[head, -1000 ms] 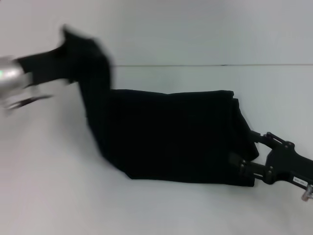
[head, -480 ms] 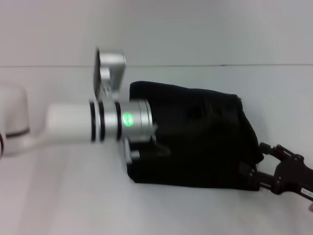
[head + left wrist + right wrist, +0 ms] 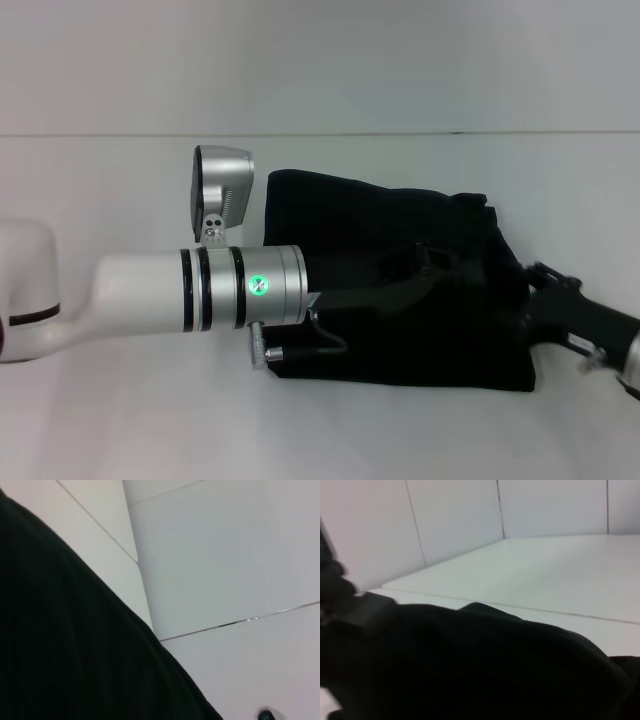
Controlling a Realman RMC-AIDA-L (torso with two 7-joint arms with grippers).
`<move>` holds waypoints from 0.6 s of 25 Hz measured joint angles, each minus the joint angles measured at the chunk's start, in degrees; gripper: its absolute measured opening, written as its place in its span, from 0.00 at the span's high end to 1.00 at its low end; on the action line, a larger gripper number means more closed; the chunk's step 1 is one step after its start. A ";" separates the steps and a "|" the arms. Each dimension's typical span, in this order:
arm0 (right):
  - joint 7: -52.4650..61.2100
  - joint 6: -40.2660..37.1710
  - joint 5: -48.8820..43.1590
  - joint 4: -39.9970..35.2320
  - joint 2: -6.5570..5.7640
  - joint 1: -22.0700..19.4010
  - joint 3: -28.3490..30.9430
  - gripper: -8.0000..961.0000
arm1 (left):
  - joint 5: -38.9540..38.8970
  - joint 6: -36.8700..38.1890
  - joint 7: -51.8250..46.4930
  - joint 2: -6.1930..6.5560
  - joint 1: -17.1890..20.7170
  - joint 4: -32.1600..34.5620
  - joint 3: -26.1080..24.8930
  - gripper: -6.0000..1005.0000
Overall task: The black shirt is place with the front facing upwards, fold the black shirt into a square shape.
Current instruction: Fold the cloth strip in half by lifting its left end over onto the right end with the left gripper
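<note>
My left fingers reach over the shirt; whether they grip, I cannot tell. My right fingers touch its right edge, grip unclear. The shirt lies folded, roughly rectangular, on the tabletop

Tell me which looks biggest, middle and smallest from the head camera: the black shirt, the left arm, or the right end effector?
1. black shirt
2. left arm, nearly as big, but it is nearer the camera
3. right end effector, smallest
</note>
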 joint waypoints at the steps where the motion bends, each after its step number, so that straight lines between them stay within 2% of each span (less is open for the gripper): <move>1: 0.00 1.43 0.00 0.45 0.02 0.84 -0.13 0.02 | 0.00 0.12 0.16 0.00 -0.13 0.00 0.01 0.96; 6: 0.00 6.36 0.47 1.95 0.17 5.56 0.17 0.02 | 0.17 0.88 0.32 0.02 -0.26 0.17 0.05 0.96; 15: -0.31 9.85 8.84 1.93 0.18 8.67 0.29 0.02 | 0.60 1.33 0.84 0.10 0.51 0.03 0.76 0.96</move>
